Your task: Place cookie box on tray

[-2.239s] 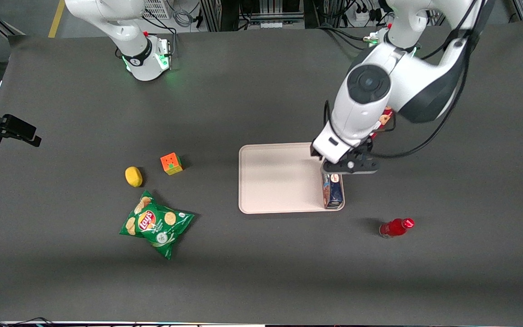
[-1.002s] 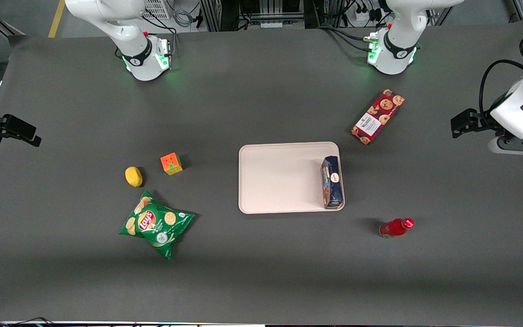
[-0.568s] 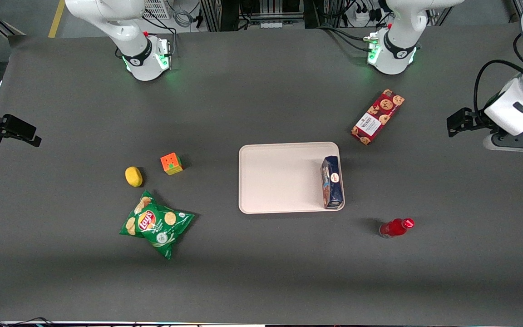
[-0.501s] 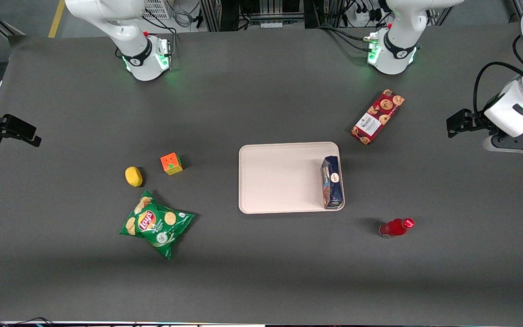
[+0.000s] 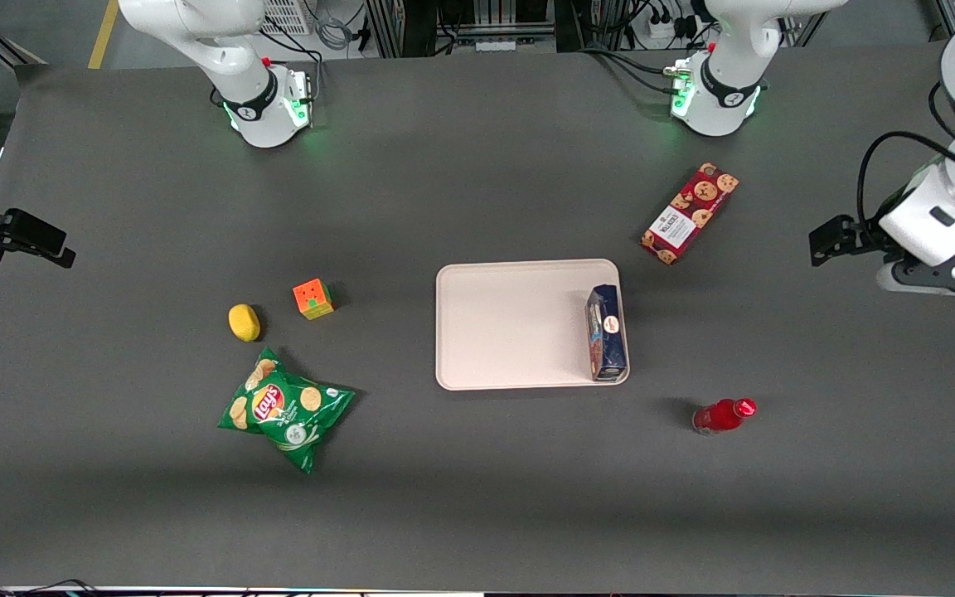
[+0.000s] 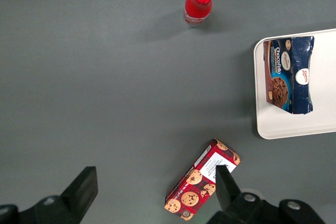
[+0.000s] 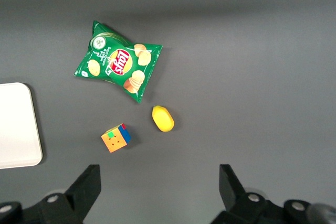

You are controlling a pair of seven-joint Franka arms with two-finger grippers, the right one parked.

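Observation:
The navy-blue cookie box (image 5: 607,333) lies in the cream-pink tray (image 5: 511,323), along the tray's rim at the working arm's end. The left wrist view shows the same cookie box (image 6: 290,74) resting inside the tray's (image 6: 294,124) rounded corner. My gripper (image 5: 942,278) hangs high over the working arm's end of the table, far from the tray. In the wrist view the gripper (image 6: 156,181) is open, its fingers wide apart with nothing between them, above bare mat beside a red box.
A longer red cookie box (image 5: 690,213) lies farther from the front camera than the tray. A red bottle (image 5: 722,414) lies nearer. Toward the parked arm's end lie a green chip bag (image 5: 283,410), a yellow lemon (image 5: 244,322) and a colour cube (image 5: 313,298).
The gripper has left the cookie box on the tray and swung up and away to the working arm's end. In the last half second the arm only drifted slightly.

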